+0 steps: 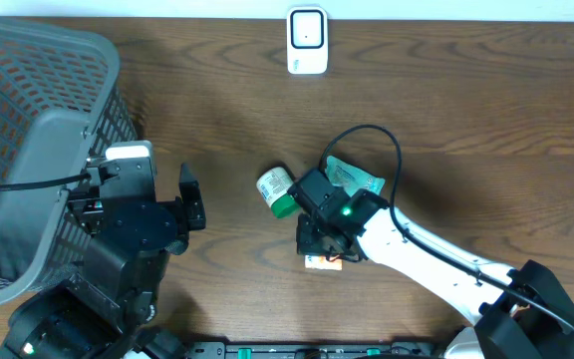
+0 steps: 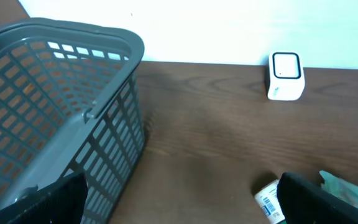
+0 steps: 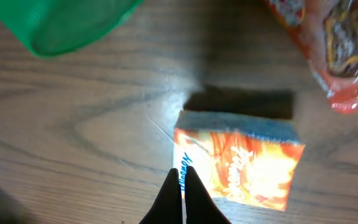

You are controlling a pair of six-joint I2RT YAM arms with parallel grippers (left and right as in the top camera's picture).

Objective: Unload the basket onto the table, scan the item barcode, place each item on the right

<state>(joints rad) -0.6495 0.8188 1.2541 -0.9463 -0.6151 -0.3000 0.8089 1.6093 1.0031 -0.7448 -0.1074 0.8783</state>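
Right hand (image 3: 181,180) clenched, tips together at the lower-left edge of the orange box (image 3: 247,158); left hand (image 1: 191,197) spread wide, empty.

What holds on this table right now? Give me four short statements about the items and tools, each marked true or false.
1. The right tool is shut, with its tips over the orange box. True.
2. The left tool grips the green-capped bottle. False: it is open and empty, and the bottle lies on the table.
3. The white scanner sits inside the basket. False: it stands on the table.
4. The basket is beside the left arm. True.
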